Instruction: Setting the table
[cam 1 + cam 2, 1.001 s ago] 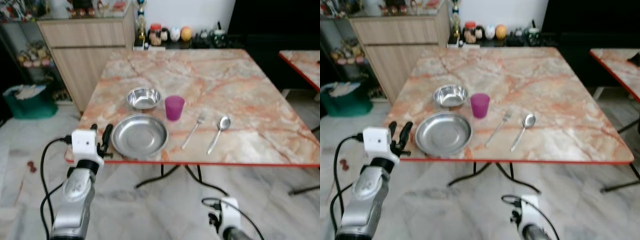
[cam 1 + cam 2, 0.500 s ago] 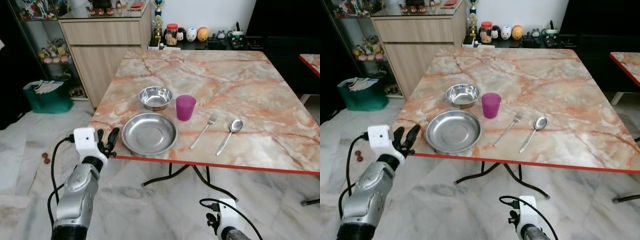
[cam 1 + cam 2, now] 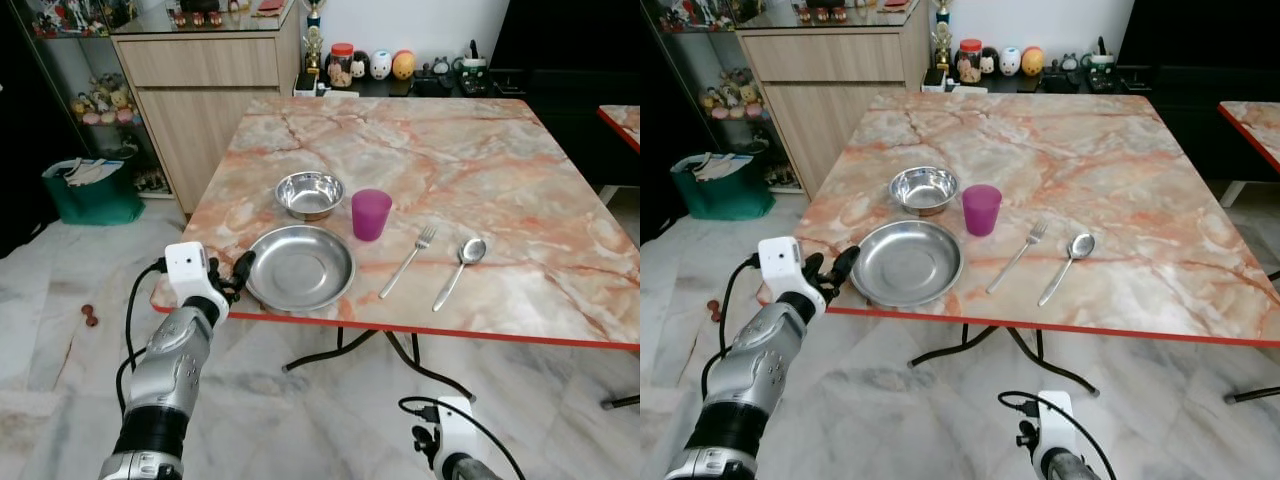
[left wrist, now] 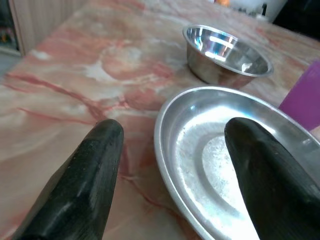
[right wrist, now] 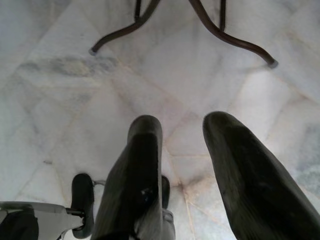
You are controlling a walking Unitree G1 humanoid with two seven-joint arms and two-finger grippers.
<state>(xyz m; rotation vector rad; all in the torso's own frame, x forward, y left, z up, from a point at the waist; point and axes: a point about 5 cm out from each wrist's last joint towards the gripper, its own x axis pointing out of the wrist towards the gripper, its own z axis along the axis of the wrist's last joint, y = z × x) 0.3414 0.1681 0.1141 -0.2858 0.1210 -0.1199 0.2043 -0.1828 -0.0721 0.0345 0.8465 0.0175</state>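
Head views: we are seeing the left gripper with fingers spread at the near left table edge, hovering above the steel plate rim. Fork and spoon are lying right of the plate, long axes running near-left to far-right.

Left wrist: fingers are straddling the plate rim; bowl beyond.

Right wrist: right gripper is hanging open over the floor.
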